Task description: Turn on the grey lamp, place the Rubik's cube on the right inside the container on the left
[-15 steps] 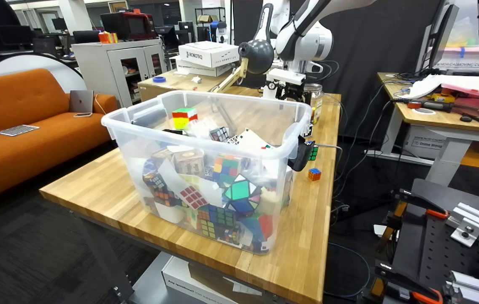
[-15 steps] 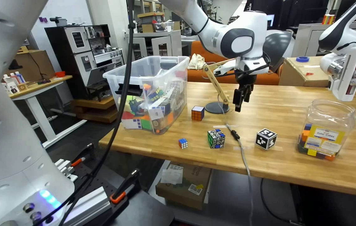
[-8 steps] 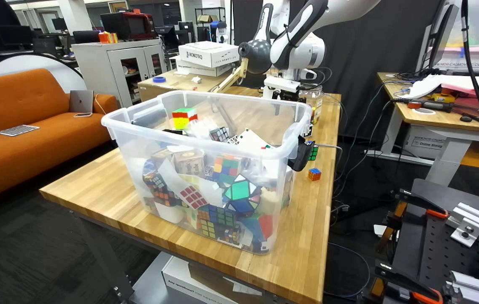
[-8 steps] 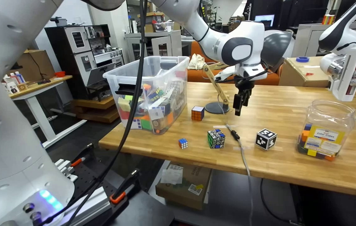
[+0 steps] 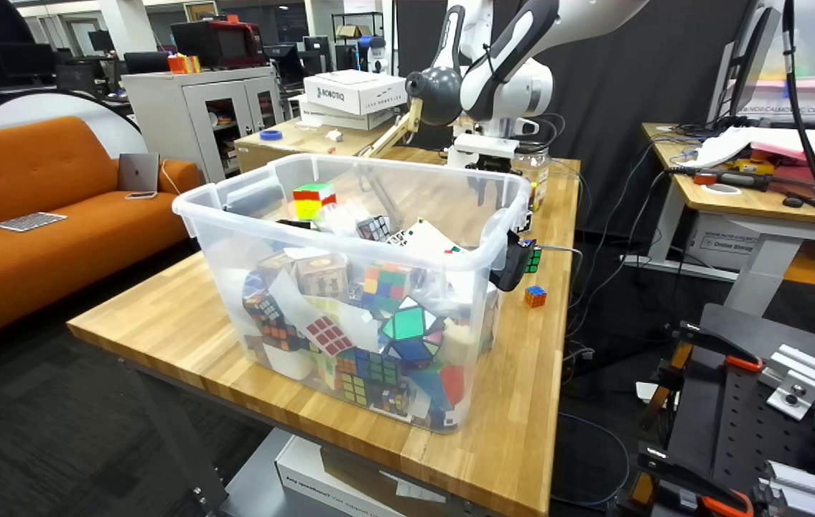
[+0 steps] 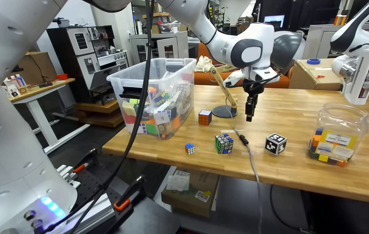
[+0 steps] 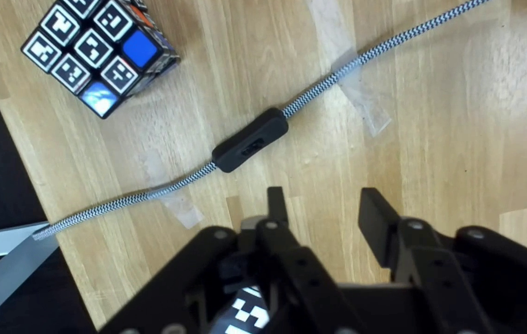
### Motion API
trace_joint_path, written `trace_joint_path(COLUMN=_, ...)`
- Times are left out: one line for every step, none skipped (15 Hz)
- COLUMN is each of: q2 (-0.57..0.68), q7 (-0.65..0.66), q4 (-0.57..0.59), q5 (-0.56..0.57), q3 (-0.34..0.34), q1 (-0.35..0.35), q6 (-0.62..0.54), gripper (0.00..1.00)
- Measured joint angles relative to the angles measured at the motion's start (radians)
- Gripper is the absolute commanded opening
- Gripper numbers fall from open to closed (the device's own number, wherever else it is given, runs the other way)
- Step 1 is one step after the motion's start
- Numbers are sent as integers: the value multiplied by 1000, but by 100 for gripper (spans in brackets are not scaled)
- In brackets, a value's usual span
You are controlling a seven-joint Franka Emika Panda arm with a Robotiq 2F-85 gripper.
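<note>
Neither half of your job shows as done. The wooden counter [image 6: 301, 104] carries everything you need. On it stands the open-topped, see-through plastic container [image 5: 235, 244], well filled with puzzles [image 5: 408, 324]; it is your drop point for later. The grey desk lamp [image 6: 285, 48] shows no glow in both exterior views, so I judge it unlit.

Your pincer [image 7: 323, 204] hangs above the counter, its two fingers [image 7: 277, 204] well apart and nothing between them; whether that is the full spread you cannot tell from here.

Three loose candidates stand on the counter, outside the container: a patterned Rubik's cube [image 6: 224, 143] near the lamp's cord [image 7: 324, 85], a white-topped, orange-sided Rubik's cube [image 6: 205, 117] just beside the lamp's base [image 6: 224, 112], and a tiny Rubik's cube [image 6: 190, 148] near the counter's edge. Which one the task means is not certain; whichever it is, picking it up, carrying it over the rim and letting go all remain for you.

Smallest is the black inline switch [image 7: 250, 140] on the cord; in the wrist view it lies a little ahead of your fingertips, untouched. Its rocker's setting is too small to read. Pressing it looks like the step you are lining up, so you are early in the task.
</note>
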State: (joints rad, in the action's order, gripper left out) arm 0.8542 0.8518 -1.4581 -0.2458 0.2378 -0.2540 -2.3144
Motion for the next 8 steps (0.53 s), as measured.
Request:
trace_joint_path(q2=0, q7=-8, q4=4, q5=0, q3=0, q1=-3, q6=5, gripper=9)
trace_joint_path(q2=1, q7=-15, q4=7, q5=0, q3=0, q1=-6, q6=10, gripper=3)
trace_joint_path(q2=2, q7=-21, q4=8, q5=0, q3=0, q1=-7, q6=13, gripper=0)
trace_joint_path(q2=4, q7=-26, q4=9, q5=0, q3=0, q1=-9, q6=17, gripper=14)
trace_joint_path(q2=7, q7=-30, q4=10, q5=0, q3=0, q1=-11, q6=22, gripper=6)
trace_joint_path(q2=10, q7=-32, q4=13, q5=0, q3=0, q1=-12, q6=27, gripper=1)
trace_joint_path(q2=14, q7=-33, q4=17, q5=0, q3=0, q1=-13, q6=29, gripper=1)
trace_joint_path(q2=16, q7=-33, q4=21, q5=0, q3=0, q1=-13, q6=31, gripper=1)
